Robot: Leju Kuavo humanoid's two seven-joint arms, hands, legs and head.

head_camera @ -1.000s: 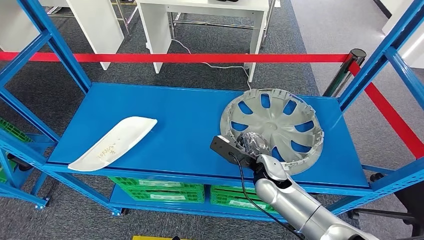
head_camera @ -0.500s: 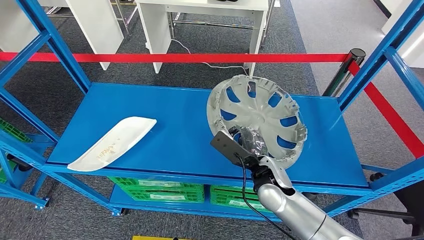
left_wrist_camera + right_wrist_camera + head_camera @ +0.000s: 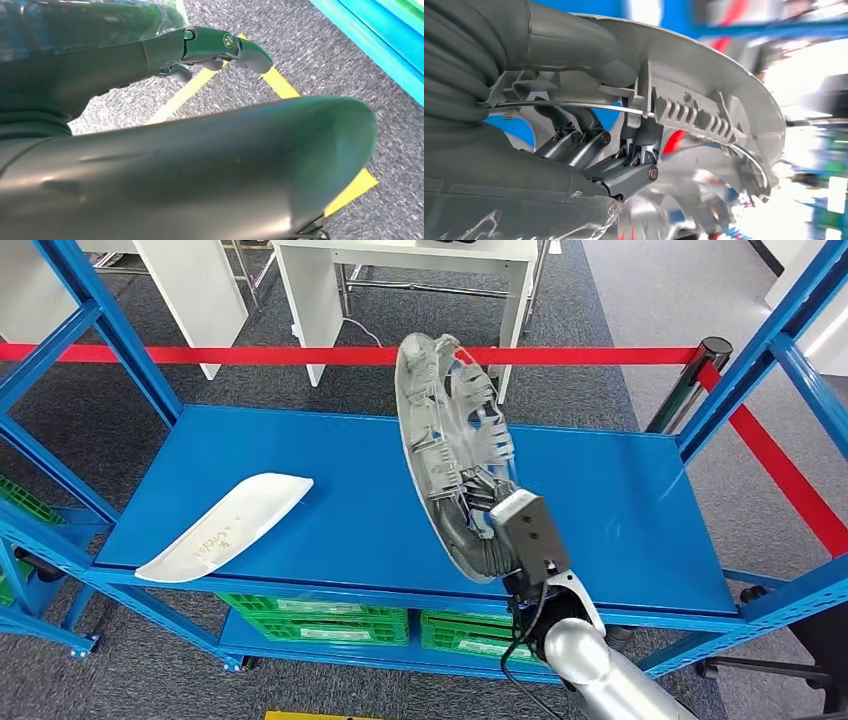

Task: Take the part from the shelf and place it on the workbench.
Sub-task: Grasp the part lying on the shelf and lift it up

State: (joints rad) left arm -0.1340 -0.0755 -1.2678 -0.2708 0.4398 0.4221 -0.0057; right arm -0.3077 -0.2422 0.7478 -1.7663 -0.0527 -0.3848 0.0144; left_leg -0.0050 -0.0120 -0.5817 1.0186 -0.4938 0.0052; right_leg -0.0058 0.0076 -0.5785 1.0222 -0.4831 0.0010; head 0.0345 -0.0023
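A grey wheel cover [image 3: 450,440] stands on edge at centre frame, lifted above the blue shelf [image 3: 330,500], the right hand [image 3: 500,530] fingers [image 3: 624,175] clamped on its rim. Lower left, a white panel [image 3: 228,525] lies flat. The left hand [image 3: 200,50] hangs with fingers apart over grey floor [image 3: 350,85].

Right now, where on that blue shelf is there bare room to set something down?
The blue shelf is bare between the white panel at its front left and the wheel cover gripped by the right hand, and again from the cover to the right posts. It is tightest around the raised cover.
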